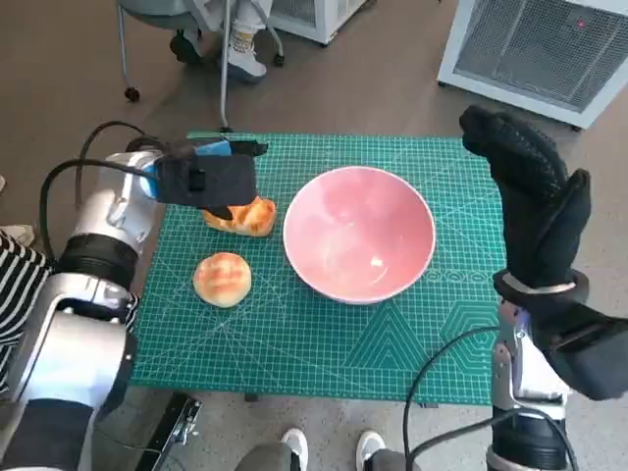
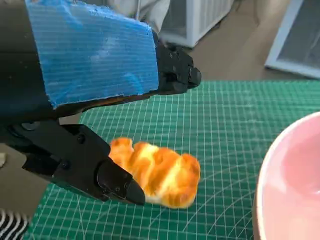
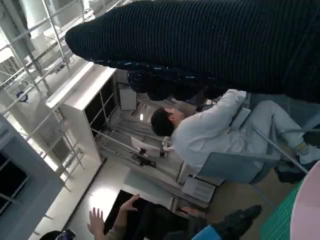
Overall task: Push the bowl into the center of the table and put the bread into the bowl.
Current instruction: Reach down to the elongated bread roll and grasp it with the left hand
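Although the pink bowl (image 1: 359,234) already sits near the middle of the counter (image 1: 294,343), both breads lie outside it toward the left edge. The left robot hand (image 1: 208,179) hovers over the braided bread (image 2: 157,171), fingers (image 2: 117,184) apart, holding nothing. The round bun (image 1: 222,279) lies nearer the front. The right robot hand (image 1: 535,201) is raised, empty, fingers extended. The bread is probably light and soft, best pinched gently across its middle.

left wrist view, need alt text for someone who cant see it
The left hand, black with blue tape, hovers open over a golden braided bread on a green grid mat. A pink bowl's rim shows beside it.
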`<move>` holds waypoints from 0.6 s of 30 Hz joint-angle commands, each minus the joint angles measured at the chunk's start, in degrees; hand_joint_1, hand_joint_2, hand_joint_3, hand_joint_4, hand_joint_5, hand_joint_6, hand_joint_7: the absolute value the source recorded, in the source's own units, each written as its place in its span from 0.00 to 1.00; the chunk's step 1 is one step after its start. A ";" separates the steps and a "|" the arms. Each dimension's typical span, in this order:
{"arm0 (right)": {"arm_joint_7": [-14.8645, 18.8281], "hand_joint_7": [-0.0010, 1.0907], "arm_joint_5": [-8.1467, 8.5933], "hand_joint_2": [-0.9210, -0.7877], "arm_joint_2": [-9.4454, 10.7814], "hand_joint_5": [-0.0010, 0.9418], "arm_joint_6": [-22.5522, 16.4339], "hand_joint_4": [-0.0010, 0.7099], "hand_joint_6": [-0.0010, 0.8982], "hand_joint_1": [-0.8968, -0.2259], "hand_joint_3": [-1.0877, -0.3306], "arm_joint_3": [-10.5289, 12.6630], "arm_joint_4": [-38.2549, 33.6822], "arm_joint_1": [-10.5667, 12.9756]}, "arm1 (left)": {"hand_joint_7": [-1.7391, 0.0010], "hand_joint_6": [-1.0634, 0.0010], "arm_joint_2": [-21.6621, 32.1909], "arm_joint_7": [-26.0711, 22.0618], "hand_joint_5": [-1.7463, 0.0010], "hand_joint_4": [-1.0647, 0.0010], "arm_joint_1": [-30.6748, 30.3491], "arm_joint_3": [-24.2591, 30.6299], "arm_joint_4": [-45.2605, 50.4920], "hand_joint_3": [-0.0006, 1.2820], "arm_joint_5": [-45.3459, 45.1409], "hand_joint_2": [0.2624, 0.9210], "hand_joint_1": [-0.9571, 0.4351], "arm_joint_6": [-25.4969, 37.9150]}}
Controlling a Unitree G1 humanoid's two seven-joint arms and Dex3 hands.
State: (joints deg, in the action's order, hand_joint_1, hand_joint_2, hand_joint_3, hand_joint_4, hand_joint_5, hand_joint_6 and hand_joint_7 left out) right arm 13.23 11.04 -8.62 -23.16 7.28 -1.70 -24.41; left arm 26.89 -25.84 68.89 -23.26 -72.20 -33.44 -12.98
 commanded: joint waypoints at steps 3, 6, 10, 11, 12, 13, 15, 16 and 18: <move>-0.58 0.27 -0.30 0.00 0.00 0.00 0.87 0.32 0.20 0.27 0.52 0.16 0.31 1.72 | 1.00 0.80 -1.72 1.46 1.00 0.90 1.43 -1.95 -2.19 0.00 -1.73 0.74 0.71 2.82; -0.73 0.28 -0.40 0.00 -0.05 0.00 0.89 0.32 0.20 0.27 0.51 0.24 0.41 1.91 | 1.00 0.80 -2.62 2.54 1.00 0.91 1.13 -3.33 -2.97 0.01 -2.93 0.75 0.69 3.96; -0.89 0.28 -0.52 0.00 0.00 0.00 0.89 0.31 0.20 0.27 0.51 0.28 0.47 2.08 | 1.00 0.79 -3.31 4.00 1.00 0.91 0.62 -4.76 -3.73 0.01 -4.36 0.75 0.67 4.43; -0.93 0.28 -0.56 0.00 0.02 0.00 0.87 0.31 0.20 0.27 0.51 0.27 0.44 2.08 | 1.00 0.79 -3.42 4.27 1.00 0.91 0.55 -5.01 -3.89 0.01 -4.57 0.75 0.67 4.49; -0.95 0.28 -0.57 0.00 0.04 0.00 0.85 0.31 0.20 0.27 0.51 0.27 0.39 2.10 | 1.00 0.79 -3.59 4.61 1.00 0.91 0.42 -5.30 -4.07 0.00 -4.80 0.75 0.66 4.59; -0.97 0.28 -0.55 0.00 0.06 0.00 0.82 0.31 0.20 0.27 0.51 0.28 0.34 2.13 | 0.99 0.79 -3.85 5.01 1.00 0.91 0.25 -5.62 -4.27 0.00 -5.10 0.74 0.66 4.85; -1.01 0.28 -0.53 0.00 0.09 0.00 0.77 0.31 0.20 0.27 0.51 0.26 0.27 2.17 | 0.99 0.78 -4.16 5.51 1.00 0.90 0.07 -6.00 -4.53 0.00 -5.48 0.74 0.65 5.16; -1.06 0.28 -0.53 0.00 0.11 0.00 0.76 0.31 0.20 0.27 0.51 0.24 0.33 2.26 | 0.99 0.78 -4.39 5.86 1.00 0.89 -0.13 -6.20 -4.70 0.00 -5.68 0.74 0.64 5.40; -1.13 0.28 -0.48 0.00 0.13 0.00 0.75 0.31 0.20 0.27 0.51 0.21 0.42 2.41 | 0.99 0.75 -4.87 6.55 0.99 0.87 -0.58 -6.71 -5.06 0.00 -6.10 0.75 0.64 5.86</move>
State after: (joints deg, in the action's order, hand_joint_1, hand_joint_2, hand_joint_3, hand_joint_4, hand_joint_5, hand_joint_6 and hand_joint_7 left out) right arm 12.55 10.91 -8.62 -23.12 7.35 -1.14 -23.54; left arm 22.92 -20.46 69.03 -29.04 -76.27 -38.46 -7.80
